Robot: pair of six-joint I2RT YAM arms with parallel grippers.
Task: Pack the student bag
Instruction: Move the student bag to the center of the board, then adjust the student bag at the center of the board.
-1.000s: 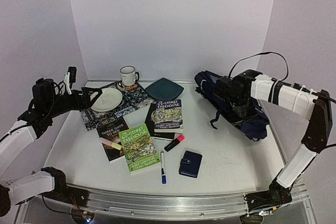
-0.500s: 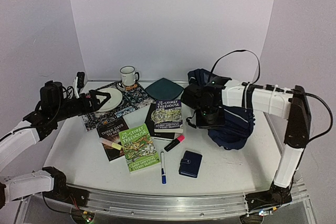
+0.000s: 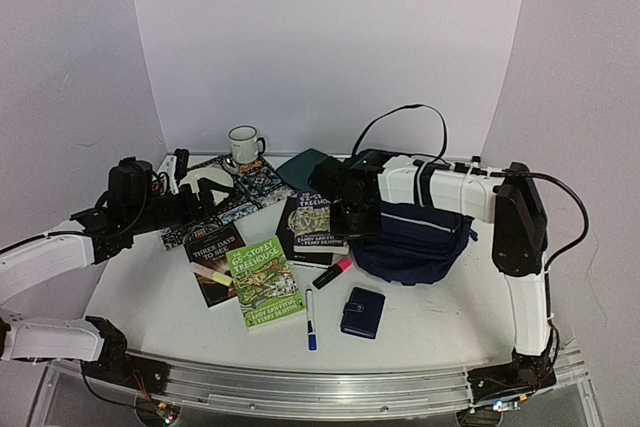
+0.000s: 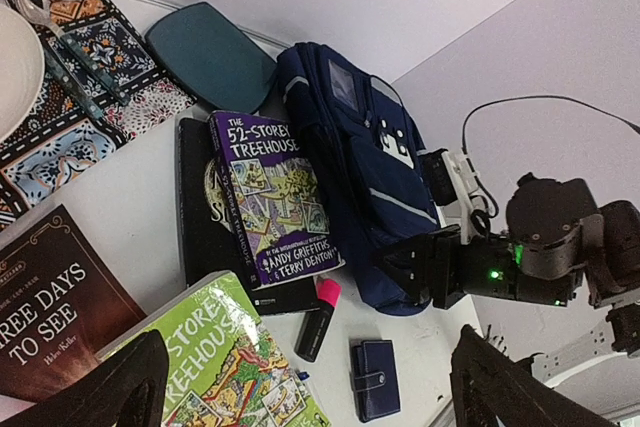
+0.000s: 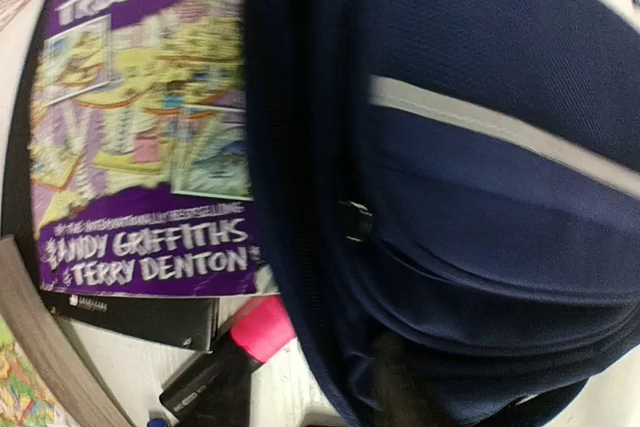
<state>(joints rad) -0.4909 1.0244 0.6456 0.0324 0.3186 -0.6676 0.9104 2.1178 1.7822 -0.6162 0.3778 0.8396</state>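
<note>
The student bag, a large navy backpack with a thin white stripe, lies flat right of centre, its left edge against the purple book. In the left wrist view the student bag runs from the teal plate down to my right gripper. My right gripper sits low on the bag's left edge. Its wrist view shows navy fabric on the right and the purple book and pink highlighter on the left, and how the jaws stand is unclear. My left gripper hovers open over the patterned placemat, holding nothing.
A green book and a dark book lie front left. A pink highlighter, a blue pen and a navy wallet lie in front. A mug and teal plate stand behind.
My right arm has swung left and dragged the bag from the back right corner to the middle, beside the purple book. My left arm has reached further right over the placemat.
</note>
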